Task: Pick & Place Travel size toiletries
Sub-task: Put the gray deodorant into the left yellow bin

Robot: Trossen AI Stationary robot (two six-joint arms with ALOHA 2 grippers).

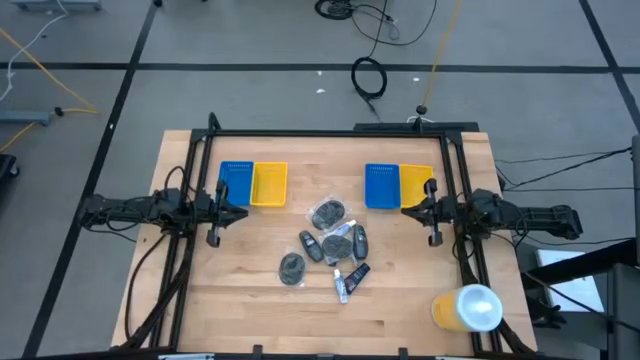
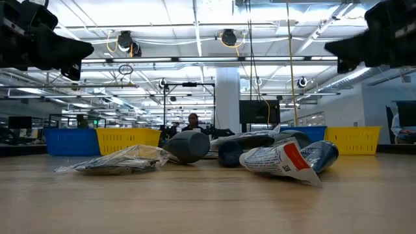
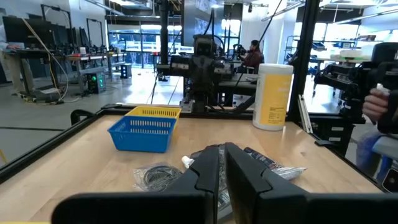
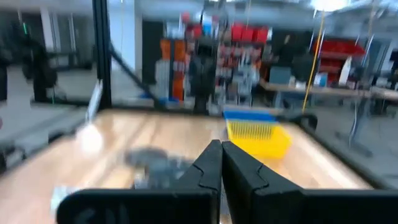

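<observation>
Toiletries (image 1: 328,248) lie in a loose cluster at table centre, none yet in a tray. Items incl. a clear-wrapped disc (image 1: 328,213) at the far side of the pile, a second disc (image 1: 291,266) at the near-left, dark oval pieces (image 1: 358,240) in the middle, and small tubes (image 1: 349,279) at the near-right edge. Low view shows a white tube w/ red print (image 2: 279,161) lying flat, nearest that camera.

Left gripper (image 1: 214,212) sits at the table's left side, beside the left blue/yellow tray pair (image 1: 253,184); fingers (image 3: 205,177) pressed together, holding nothing. Right gripper (image 1: 432,212) sits at the right side, just by the right tray pair (image 1: 397,186); fingers (image 4: 211,168) likewise closed, empty. Both raised clear of the wood.

Key relation: cluster lies between the arms, inboard of each and slightly nearer the front edge. Judgement: distances approx. equal overall; left arm is nearer the near-left disc, right arm nearer the ovals and tubes. Tubes lie obliquely, long axis running diagonal to the table edges, so a wrist turn is prob. needed to grip across them.

Yellow cylinder w/ white top (image 1: 467,308) stands at the near-right corner, well apart from the pile.
</observation>
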